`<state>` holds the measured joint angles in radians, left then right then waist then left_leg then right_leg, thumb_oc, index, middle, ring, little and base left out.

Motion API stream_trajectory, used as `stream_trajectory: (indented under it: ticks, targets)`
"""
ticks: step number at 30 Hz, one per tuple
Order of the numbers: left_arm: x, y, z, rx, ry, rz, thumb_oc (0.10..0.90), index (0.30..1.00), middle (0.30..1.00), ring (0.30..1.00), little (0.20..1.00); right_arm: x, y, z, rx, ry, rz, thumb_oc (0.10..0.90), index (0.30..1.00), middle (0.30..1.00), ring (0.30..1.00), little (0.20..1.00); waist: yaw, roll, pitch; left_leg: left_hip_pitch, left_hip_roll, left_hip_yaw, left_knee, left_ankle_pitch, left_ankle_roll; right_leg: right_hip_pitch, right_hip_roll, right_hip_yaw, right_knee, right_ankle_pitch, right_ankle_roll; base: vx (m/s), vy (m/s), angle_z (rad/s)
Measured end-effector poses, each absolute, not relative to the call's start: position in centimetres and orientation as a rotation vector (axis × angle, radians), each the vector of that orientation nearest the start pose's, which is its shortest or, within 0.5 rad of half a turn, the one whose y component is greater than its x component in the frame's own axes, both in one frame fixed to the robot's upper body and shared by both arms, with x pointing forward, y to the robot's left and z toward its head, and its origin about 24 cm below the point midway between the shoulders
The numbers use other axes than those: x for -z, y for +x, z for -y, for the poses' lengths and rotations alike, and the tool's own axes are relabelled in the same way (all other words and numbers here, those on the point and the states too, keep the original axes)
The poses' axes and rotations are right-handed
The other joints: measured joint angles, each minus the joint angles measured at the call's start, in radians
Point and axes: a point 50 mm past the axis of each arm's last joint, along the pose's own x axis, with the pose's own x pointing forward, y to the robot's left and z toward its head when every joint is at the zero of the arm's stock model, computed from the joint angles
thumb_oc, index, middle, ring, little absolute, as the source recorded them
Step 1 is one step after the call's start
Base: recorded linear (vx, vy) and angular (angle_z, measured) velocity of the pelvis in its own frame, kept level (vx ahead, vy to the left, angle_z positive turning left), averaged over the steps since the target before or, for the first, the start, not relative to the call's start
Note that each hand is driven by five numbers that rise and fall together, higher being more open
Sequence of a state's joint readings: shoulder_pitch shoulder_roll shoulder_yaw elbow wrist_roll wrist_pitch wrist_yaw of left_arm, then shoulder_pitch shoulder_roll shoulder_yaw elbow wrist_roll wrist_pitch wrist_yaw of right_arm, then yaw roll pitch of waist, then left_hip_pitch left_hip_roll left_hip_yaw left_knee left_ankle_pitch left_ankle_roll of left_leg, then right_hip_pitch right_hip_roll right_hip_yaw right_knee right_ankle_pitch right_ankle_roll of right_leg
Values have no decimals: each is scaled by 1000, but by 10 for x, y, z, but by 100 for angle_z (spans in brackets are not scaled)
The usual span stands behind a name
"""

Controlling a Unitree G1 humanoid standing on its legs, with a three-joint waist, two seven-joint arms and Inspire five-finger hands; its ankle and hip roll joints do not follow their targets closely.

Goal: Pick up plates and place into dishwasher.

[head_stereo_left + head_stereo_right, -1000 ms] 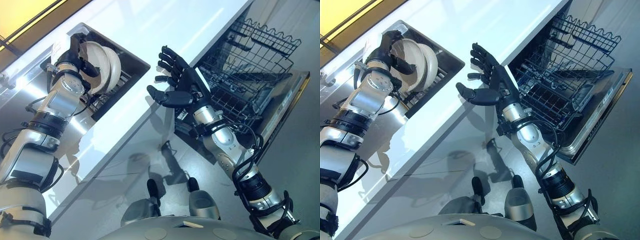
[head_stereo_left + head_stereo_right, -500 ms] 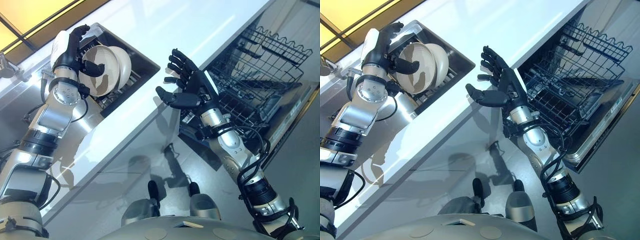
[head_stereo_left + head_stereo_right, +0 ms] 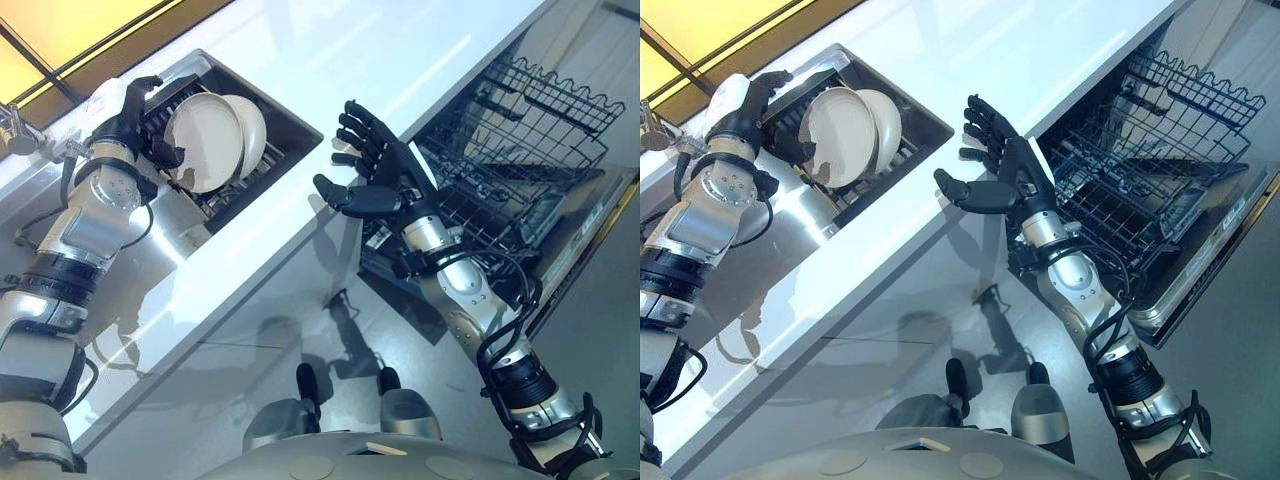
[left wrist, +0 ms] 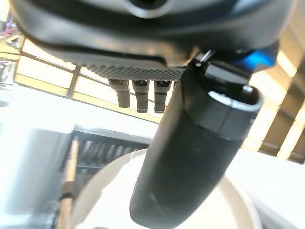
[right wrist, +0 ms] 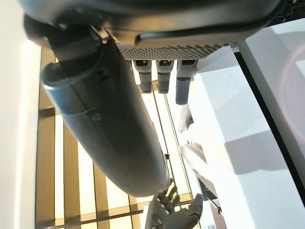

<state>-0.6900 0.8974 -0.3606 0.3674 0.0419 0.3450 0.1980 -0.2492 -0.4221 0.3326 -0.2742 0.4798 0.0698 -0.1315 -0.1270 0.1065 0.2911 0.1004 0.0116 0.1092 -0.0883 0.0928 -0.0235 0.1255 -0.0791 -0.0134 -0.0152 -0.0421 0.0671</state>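
2 cream plates upright, overlapping

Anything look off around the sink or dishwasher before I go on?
Nothing stands out. The plates stand upright in the sink rack, the left hand beside them; the dishwasher rack is pulled out, undamaged.

The plates are plain cream-white, without pattern. They stand in a dark grey sink with a dark wire rack. The desk is glossy white. Both hands, left and right, are black. The dishwasher has a dark interior and a black wire basket. The floor is glossy grey. A yellow strip with dark lines runs behind the desk.
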Motion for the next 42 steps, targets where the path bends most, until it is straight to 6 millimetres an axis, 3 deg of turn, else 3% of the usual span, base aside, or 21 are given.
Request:
stream_trajectory:
  ticks: [8, 17, 22, 26, 31, 36, 42]
  targets:
    - [-193, 355, -288, -370, 1053, -14, 800, 900, 900, 900, 900, -137, 271, 115, -379, 62, 251, 800, 900, 900, 900, 900, -21, 0, 0, 0, 0, 21, 0, 0, 0, -17, 0, 23, 16, 0, 0, 41, -10, -8]
    - [-200, 362, -281, -403, 1075, -3, 800, 900, 900, 900, 900, -124, 273, 124, -350, 40, 179, 800, 900, 900, 900, 900, -74, 2, 0, -14, 3, 36, 0, 1, 1, -69, 5, 61, 49, -1, 2, -6, -10, -12]
    - [-209, 368, -271, -401, 1084, 11, 800, 900, 900, 900, 900, -93, 271, 137, -302, -23, 13, 800, 900, 900, 900, 900, -91, 13, 7, -48, 0, 37, 0, 6, 7, -112, 3, 65, 67, -3, 4, -34, 8, -3]
    - [-206, 370, -272, -401, 1113, -38, 800, 900, 900, 900, 900, -75, 266, 149, -265, -62, -81, 800, 900, 900, 900, 900, -96, 50, 34, -62, -1, 49, 0, 6, 7, -133, 2, 78, 70, -2, 6, -48, 16, -9]
    - [-223, 376, -270, -344, 1290, -117, 800, 900, 900, 900, 900, -77, 267, 158, -253, -101, -81, 800, 900, 900, 900, 900, -101, 78, 71, -78, 0, 55, 0, 6, 6, -156, 5, 84, 78, -2, 6, -61, 14, -4]
    - [-244, 376, -277, -300, 1471, -200, 800, 900, 900, 900, 900, -80, 268, 160, -257, -85, -75, 800, 900, 900, 900, 900, -102, 79, 111, -81, -1, 60, 0, 6, 7, -166, 3, 86, 87, -4, 8, -46, 7, -4]
    - [-255, 374, -279, -245, 1655, -270, 800, 900, 900, 900, 900, -82, 269, 161, -258, -82, -66, 800, 900, 900, 900, 900, -100, 81, 113, -88, -1, 58, 0, 6, 7, -170, 3, 84, 85, -4, 8, -28, 6, 0]
